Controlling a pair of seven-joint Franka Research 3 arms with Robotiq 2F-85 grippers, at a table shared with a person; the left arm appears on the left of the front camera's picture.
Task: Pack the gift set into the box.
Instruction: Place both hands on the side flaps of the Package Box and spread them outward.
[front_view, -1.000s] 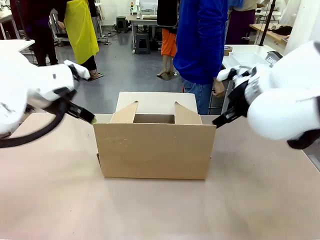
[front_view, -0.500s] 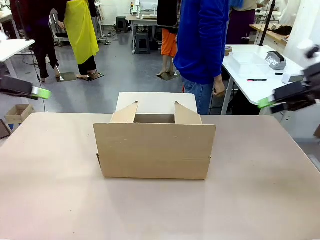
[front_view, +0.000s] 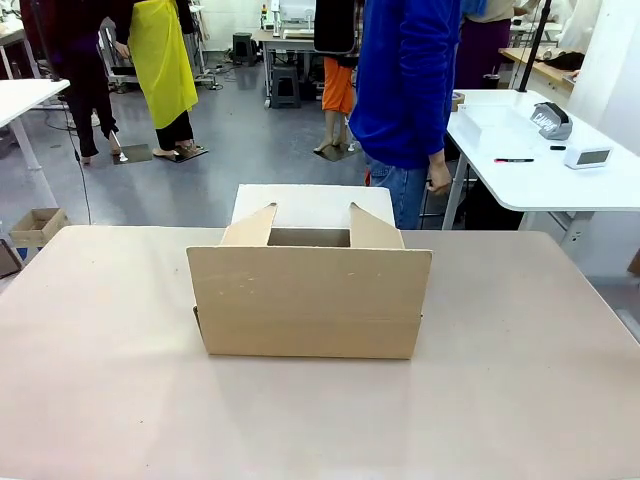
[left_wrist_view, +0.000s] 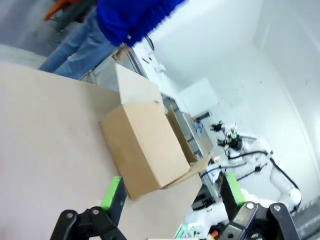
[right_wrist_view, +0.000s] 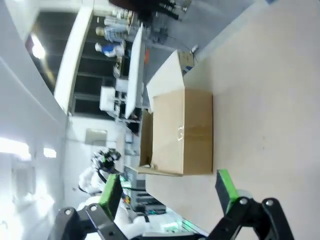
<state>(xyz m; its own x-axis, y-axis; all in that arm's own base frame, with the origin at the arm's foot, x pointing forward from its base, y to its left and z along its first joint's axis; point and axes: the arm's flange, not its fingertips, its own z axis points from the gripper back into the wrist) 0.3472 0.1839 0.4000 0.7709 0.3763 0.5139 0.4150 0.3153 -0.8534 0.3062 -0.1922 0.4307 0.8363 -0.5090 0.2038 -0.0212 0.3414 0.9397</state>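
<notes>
The box (front_view: 308, 300), a large plain brown carton, stands in the middle of the table with its top flaps raised; from the front its inside is hidden. In the left wrist view the box (left_wrist_view: 150, 145) lies ahead and below, well clear of my left gripper (left_wrist_view: 172, 192), whose green-padded fingers (left_wrist_view: 112, 192) stand wide apart and hold nothing. From the right wrist the box (right_wrist_view: 182, 132) appears sideways, and my right gripper (right_wrist_view: 168, 190) is open and empty at a distance from it.
A person in a blue top (front_view: 405, 90) stands at the table's far edge behind the box. A white side table (front_view: 540, 160) with small items stands at the back right. A small carton (front_view: 35, 225) sits on the floor at the left.
Both arms, which flanked the box's sides a second ago, have pulled outward and upward and left the front view. The box has not moved.
</notes>
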